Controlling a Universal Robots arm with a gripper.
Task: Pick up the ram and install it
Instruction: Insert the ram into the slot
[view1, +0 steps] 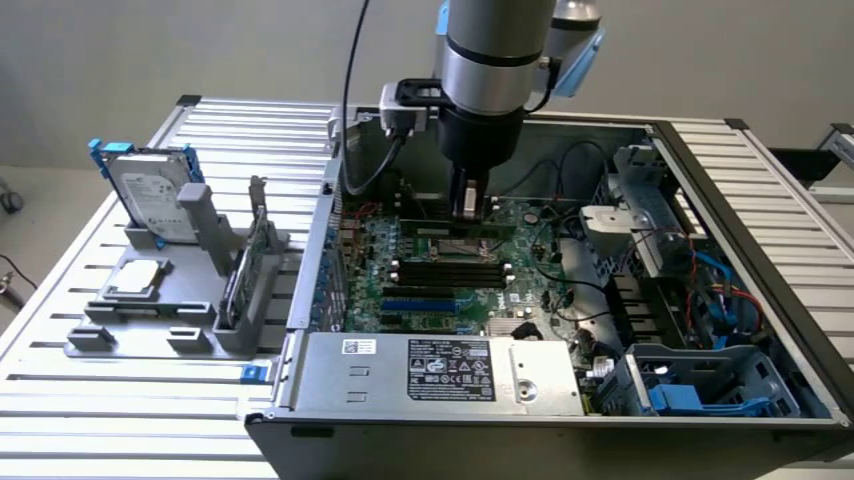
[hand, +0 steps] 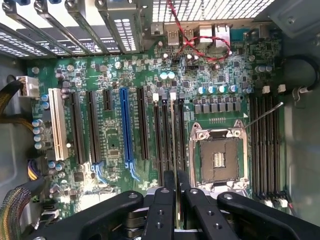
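On the exterior view's left, your hard drive (view1: 144, 190) stands in the grey rack (view1: 174, 300); its label is unreadable. The claw (hand: 172, 187), clamped on the ram (hand: 173, 135), holds it edge-down between black memory slots (hand: 161, 132) beside the CPU socket (hand: 218, 157).

A plain pale grey wall (view1: 200, 50) runs across the back, evenly lit, with no hard shadows on it. In front of it sits the tabletop (view1: 80, 400), silver and ribbed with long parallel slats that catch the light. At the exterior view's left edge a strip of beige floor (view1: 34, 215) shows beside the tabletop, and a dark cable (view1: 11, 275) trails there.
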